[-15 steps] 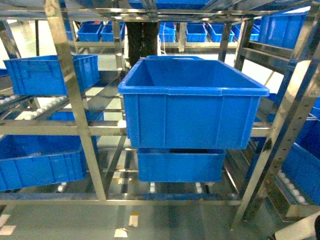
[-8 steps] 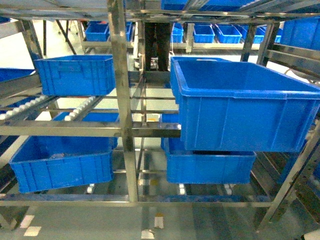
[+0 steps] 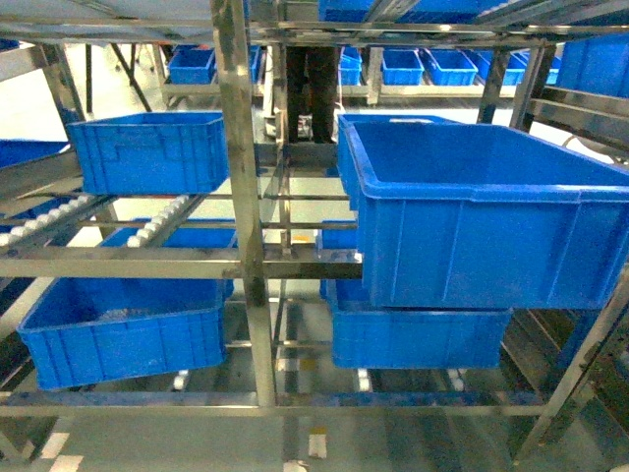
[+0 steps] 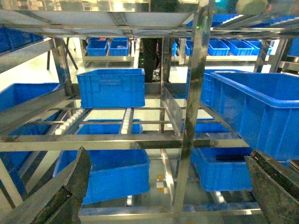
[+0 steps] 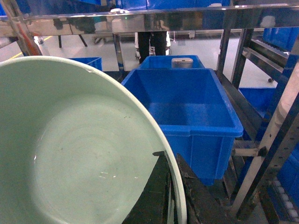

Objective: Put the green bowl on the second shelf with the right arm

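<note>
The green bowl (image 5: 79,154) fills the lower left of the right wrist view, its pale inside facing the camera; the right gripper (image 5: 170,186) pinches its rim, one black finger (image 5: 152,196) inside the bowl and the other outside, closed tight on the edge. Beyond the bowl sits a large blue crate (image 5: 182,116) on the steel rack; a second crate (image 5: 168,61) stands behind it with a small grey object resting on its far rim.

From the head view neither arm nor bowl can be seen; the second shelf (image 3: 177,264), with its steel front bar and white rollers, carries a big blue crate (image 3: 482,211) on the right and a smaller one (image 3: 147,149) further back on the left; more crates sit on the tier below.

The left gripper (image 4: 168,186) hangs wide open, its two dark fingers (image 4: 56,196) far apart at the bottom corners of its wrist view, holding nothing.
</note>
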Robot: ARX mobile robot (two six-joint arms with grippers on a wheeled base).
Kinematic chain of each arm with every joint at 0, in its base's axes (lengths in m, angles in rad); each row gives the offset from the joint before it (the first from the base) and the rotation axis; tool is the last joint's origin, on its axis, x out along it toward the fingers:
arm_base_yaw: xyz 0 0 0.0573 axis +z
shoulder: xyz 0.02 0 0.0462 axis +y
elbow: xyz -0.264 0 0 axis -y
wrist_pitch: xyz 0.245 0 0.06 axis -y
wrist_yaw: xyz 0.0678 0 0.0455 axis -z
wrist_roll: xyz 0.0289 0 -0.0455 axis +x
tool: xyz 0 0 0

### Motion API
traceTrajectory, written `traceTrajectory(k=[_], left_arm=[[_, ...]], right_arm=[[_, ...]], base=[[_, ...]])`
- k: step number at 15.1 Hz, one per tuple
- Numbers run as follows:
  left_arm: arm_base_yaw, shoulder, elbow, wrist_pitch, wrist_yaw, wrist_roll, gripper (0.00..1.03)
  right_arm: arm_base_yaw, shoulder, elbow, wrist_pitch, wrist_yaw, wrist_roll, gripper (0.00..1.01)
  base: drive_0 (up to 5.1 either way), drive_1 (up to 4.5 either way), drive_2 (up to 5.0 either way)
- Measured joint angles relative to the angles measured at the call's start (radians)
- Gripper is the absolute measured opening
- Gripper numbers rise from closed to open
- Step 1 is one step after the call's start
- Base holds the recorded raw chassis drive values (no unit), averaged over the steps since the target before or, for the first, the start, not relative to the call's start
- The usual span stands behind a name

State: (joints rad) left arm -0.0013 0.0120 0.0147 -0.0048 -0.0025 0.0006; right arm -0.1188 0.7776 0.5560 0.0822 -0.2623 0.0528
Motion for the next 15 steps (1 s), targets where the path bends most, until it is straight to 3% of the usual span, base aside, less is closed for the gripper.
traceTrajectory(k=[15], left_arm=[[0.0, 0.0, 0.0, 0.006, 0.0, 0.0, 0.98]], right_arm=[[0.0, 0.005, 0.0, 0.002, 0.0, 0.0, 0.02]], base=[[0.0, 3.97, -4.0]])
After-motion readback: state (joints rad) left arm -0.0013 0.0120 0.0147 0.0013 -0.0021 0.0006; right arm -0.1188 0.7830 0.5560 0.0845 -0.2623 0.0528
